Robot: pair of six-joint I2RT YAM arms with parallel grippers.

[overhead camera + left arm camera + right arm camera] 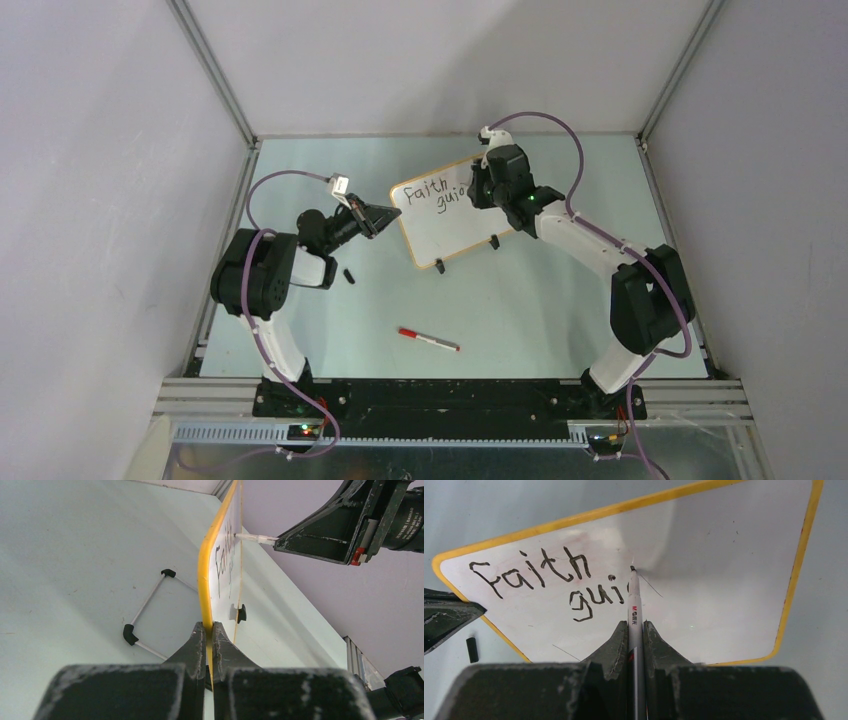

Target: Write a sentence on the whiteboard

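While left pincer clamps whiteboard, right pincer clamps marker that partly covers the sentence.

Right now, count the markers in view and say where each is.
2. The held marker sits in the right hand, tip at the whiteboard. The red-capped marker lies on the table, well clear of the whiteboard. Another could be hidden under an arm.

The whiteboard has a smooth, glossy white face with a bit of glare, and its yellow-orange frame looks slick, more plastic than wood tbh. The left gripper and right gripper are matt black plastic, rough and scuffed pale at the edges. The marker barrel is smooth white plastic. The table has a flat matt finish.
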